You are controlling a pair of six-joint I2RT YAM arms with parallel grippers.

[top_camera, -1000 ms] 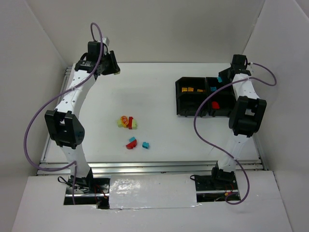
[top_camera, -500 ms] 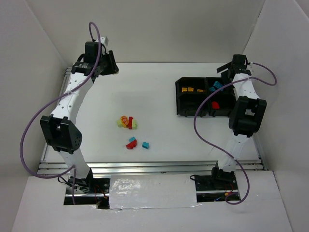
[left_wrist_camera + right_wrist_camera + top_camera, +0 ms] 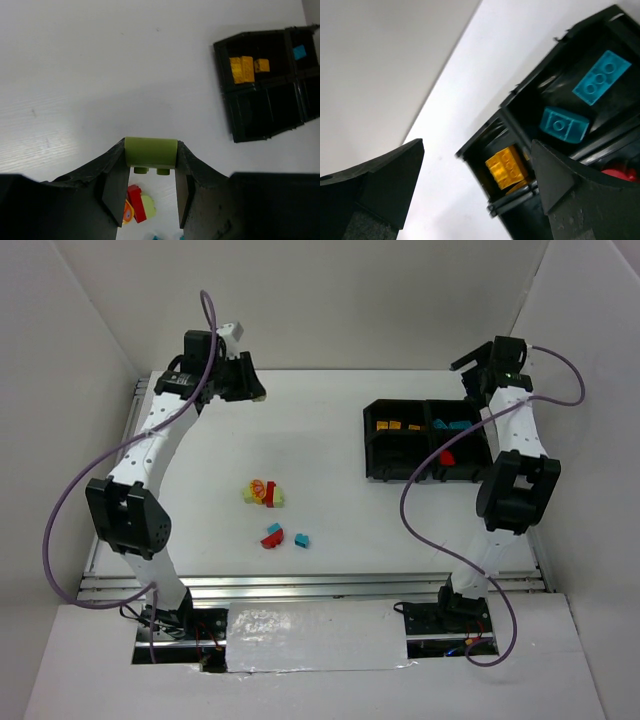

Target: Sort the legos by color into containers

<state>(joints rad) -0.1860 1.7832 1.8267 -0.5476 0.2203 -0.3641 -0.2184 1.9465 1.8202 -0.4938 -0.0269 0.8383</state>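
My left gripper [image 3: 250, 395] hangs over the table's far left, shut on a pale green lego [image 3: 150, 152] that spans its fingertips. Well to its right, the black four-compartment tray [image 3: 368, 455] holds orange bricks [image 3: 397, 426] far left, teal bricks [image 3: 450, 425] far right and a red brick [image 3: 447, 456] near right. My right gripper [image 3: 478, 365] hovers open above the tray's far edge, nothing between its fingers. In the right wrist view, two teal bricks [image 3: 601, 77] and an orange one [image 3: 506, 167] lie below. Loose legos sit mid-table: a green, red and orange cluster [image 3: 264, 493], a red brick [image 3: 271, 537], a teal brick [image 3: 301, 539].
White walls close in the table at the back and both sides. A metal rail [image 3: 300, 585] runs along the near edge. Purple cables loop beside each arm. In the left wrist view, the tray [image 3: 260, 107] lies upper right and the cluster [image 3: 137, 204] shows under the jaws.
My right gripper opened and dropped a teal brick into the far right compartment, then drew back and up. My left arm swung right with the green brick.
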